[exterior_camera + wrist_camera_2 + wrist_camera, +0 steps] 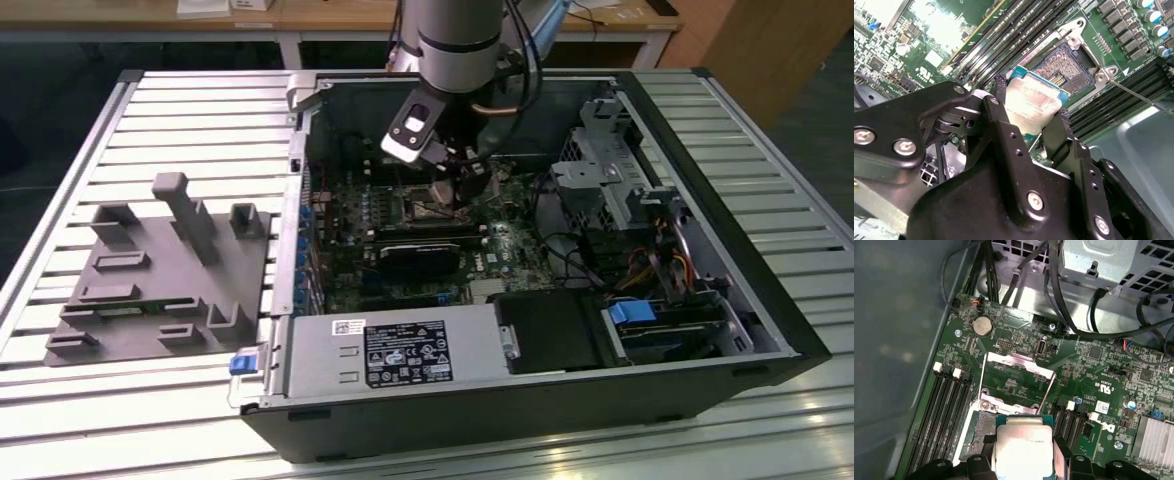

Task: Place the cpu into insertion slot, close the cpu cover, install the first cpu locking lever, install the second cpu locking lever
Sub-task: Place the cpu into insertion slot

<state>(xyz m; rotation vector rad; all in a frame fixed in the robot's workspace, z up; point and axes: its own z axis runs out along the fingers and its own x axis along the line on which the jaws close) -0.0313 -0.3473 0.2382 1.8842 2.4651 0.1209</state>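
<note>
My gripper (1030,107) is shut on the cpu (1031,102), a pale silvery square chip clamped between the two black fingers (1000,97). The cpu hangs tilted just above and beside the insertion slot (1063,64), whose dark pin field lies bare inside its silver rim. In the first wrist view the cpu (1023,447) covers part of the insertion slot (979,426). The cpu cover (1019,359) is swung open and stands tilted up from the board beyond the slot. In the exterior view the gripper (451,165) reaches down into the open case over the slot (424,203).
Long black memory slots (944,410) run beside the socket. Black cables (1069,315) and a metal drive cage (614,170) crowd the case's far side. A power supply (387,355) sits at the case front. A grey fixture plate (160,270) lies on the exterior view's left.
</note>
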